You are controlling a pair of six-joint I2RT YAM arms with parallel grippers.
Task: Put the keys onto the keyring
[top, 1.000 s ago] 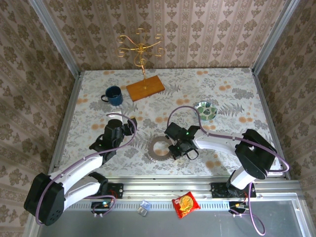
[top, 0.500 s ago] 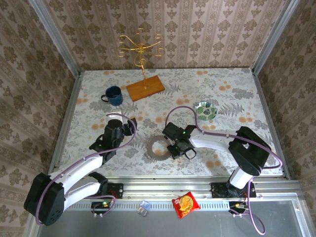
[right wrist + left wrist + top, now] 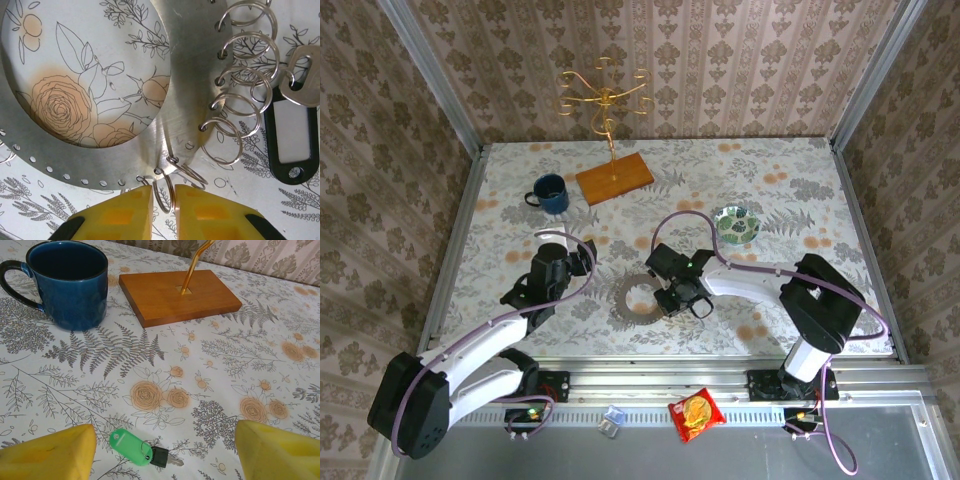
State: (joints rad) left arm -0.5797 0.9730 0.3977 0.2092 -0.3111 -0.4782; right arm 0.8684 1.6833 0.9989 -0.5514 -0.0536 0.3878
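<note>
Left gripper, jaws wide apart and empty, stands over the table. The green-tagged key lies flat below its yellow fingertips, touching neither. Right gripper, jaws narrowly parted, has a small wire keyring in the gap, hung from the flat grey perforated ring; whether it is pinched or free cannot be told. A black-tagged key lies just beside. Tablecloth: fern and rose print. Walls: damask paper.

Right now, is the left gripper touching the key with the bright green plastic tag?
Apart. The left wrist view shows bare tablecloth between the green-tagged key and both yellow fingers of the left gripper.
</note>
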